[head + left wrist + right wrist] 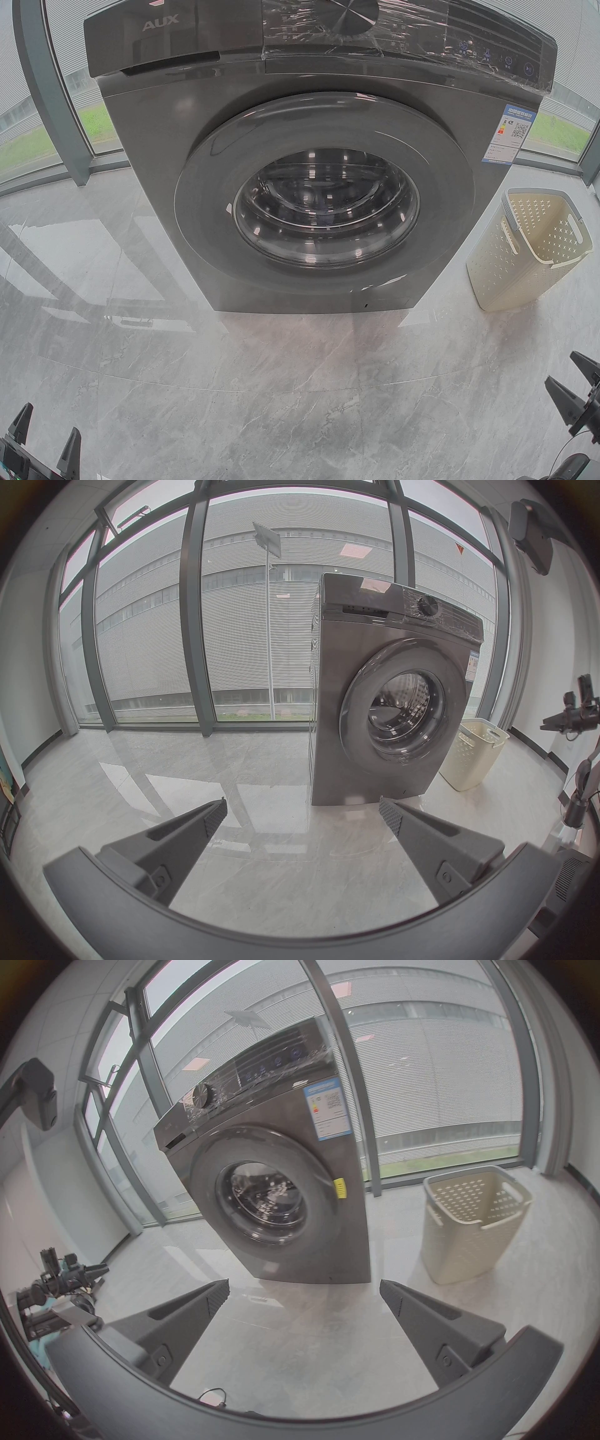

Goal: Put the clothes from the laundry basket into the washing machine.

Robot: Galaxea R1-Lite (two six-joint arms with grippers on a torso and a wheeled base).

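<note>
The grey washing machine (pixel 325 119) stands on the pale marbled floor (pixel 281 387) with its back to tall windows (pixel 25 144). Its round glass door (pixel 325 209) is closed flush against the front. A label (pixel 509 134) sticks to the upper front corner on the robot's right. On that same side, near the machine's front corner but apart from it, the cream perforated laundry basket (pixel 531 250) sits on the floor, mouth upward. The left tool (pixel 50 420) and right tool (pixel 561 367) hang low, well apart from the machine. Each has its fingers spread wide and released, grasping nothing.
</note>
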